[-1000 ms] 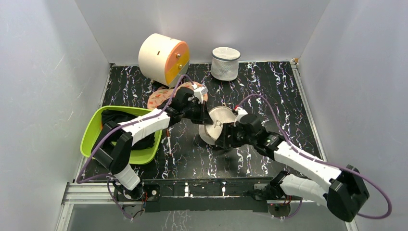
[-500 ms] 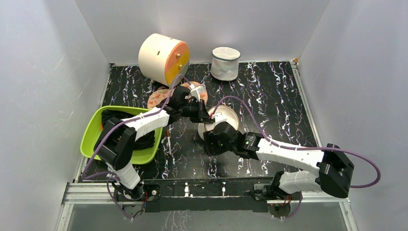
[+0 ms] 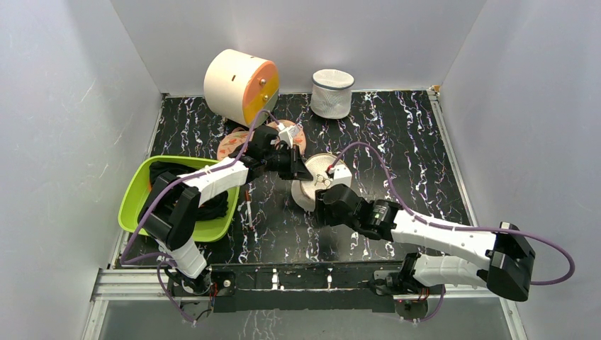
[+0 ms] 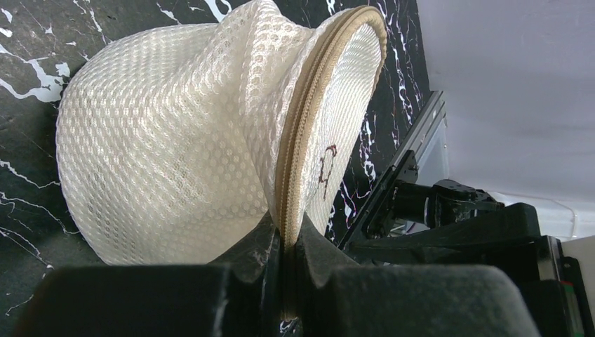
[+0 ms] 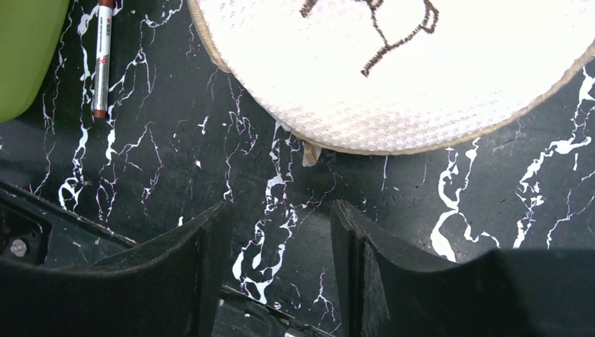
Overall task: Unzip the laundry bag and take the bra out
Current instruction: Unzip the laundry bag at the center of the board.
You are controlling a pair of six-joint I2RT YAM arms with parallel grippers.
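Observation:
The cream mesh laundry bag (image 3: pixel 322 183) sits tilted mid-table, its flat face with the black line drawing (image 5: pixel 393 84) turned toward the right wrist camera. My left gripper (image 3: pixel 300 171) is shut on the tan zip trim (image 4: pixel 291 189) at the bag's rim, with the trim pinched between its pads (image 4: pixel 286 242). My right gripper (image 3: pixel 326 207) hovers open just in front of the bag's lower edge, where a small tan tab (image 5: pixel 311 153) sticks out; nothing lies between its fingers (image 5: pixel 281 210). The zip looks closed. The bra is hidden.
A green basin (image 3: pixel 138 191) holding a black garment (image 3: pixel 212 207) sits at the left. A pen (image 5: pixel 103 60) lies beside it. An orange patterned cloth (image 3: pixel 232 145), a cream drum with an orange face (image 3: pixel 237 85) and a white cylindrical mesh bag (image 3: pixel 332 92) stand behind.
My right arm has swung round to the bag's near lower edge and its jaws have narrowed somewhat. The left gripper has kept its hold on the zip trim.

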